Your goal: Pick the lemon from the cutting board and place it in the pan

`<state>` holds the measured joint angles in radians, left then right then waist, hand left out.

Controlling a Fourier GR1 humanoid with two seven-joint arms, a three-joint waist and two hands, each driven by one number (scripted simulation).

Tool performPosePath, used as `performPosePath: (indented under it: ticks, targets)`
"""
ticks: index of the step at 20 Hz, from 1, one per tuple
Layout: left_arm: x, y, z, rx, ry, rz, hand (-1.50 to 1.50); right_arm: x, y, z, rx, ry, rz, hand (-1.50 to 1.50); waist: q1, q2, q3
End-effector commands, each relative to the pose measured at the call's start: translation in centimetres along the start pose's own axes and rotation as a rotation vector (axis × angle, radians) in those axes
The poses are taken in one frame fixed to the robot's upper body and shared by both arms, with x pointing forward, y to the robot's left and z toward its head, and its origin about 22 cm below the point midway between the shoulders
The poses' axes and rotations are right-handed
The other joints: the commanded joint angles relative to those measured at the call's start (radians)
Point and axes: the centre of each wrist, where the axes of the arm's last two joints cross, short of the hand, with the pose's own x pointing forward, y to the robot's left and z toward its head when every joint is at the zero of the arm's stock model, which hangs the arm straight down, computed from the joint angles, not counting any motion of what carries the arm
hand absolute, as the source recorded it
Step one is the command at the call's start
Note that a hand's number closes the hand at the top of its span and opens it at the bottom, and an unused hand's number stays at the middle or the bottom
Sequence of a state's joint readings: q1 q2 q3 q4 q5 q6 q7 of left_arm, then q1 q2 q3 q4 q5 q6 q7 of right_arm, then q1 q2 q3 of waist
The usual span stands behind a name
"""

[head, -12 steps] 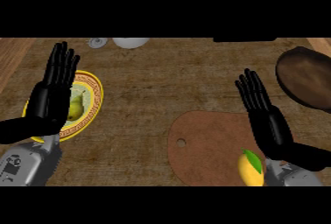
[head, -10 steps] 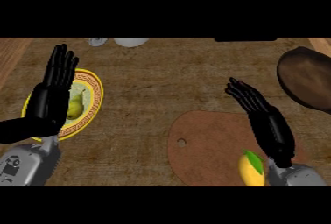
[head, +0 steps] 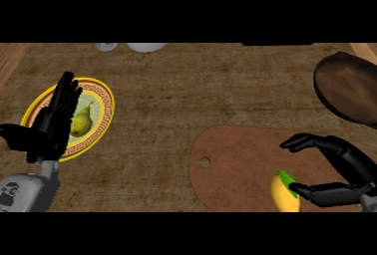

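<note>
A thin strip of bare brown worktop [head: 184,89] separates the cutting board [head: 236,169] at lower right from the dark pan [head: 346,89] at the right edge; the right hand [head: 342,172], fingers curled but not closed, hooks over the yellow, green-tipped lemon [head: 283,194] on the board, thumb touching it; the left hand [head: 52,124] rests open over a plate [head: 103,107] holding a pear [head: 81,119].

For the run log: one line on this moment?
right hand: curling by lemon, not gripped | lemon: on cutting board | pan: empty | left hand: resting
</note>
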<state>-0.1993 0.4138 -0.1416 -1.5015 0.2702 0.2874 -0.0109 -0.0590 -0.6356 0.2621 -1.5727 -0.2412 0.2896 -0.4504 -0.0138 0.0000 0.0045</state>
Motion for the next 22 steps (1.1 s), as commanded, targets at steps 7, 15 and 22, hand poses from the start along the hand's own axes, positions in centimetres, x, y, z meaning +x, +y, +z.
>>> performPosePath:
  ticks: [7,15,22]
  targets:
    - [-1.0,1.8,1.5,-0.003,0.063,-0.026,0.0,7.1,-13.9,7.3,0.077,-0.033,0.382,-1.5,0.015,-0.002,-0.004]
    - [-0.7,-0.5,0.6,-0.016,0.064,-0.018,0.0,16.4,-13.7,2.6,0.275,0.098,0.605,-1.5,-0.001,-0.005,-0.006]
    - [-0.1,-0.9,-0.3,-0.002,0.06,-0.002,0.0,19.3,-10.8,-0.2,0.25,0.059,0.68,-1.5,0.009,-0.003,-0.005]
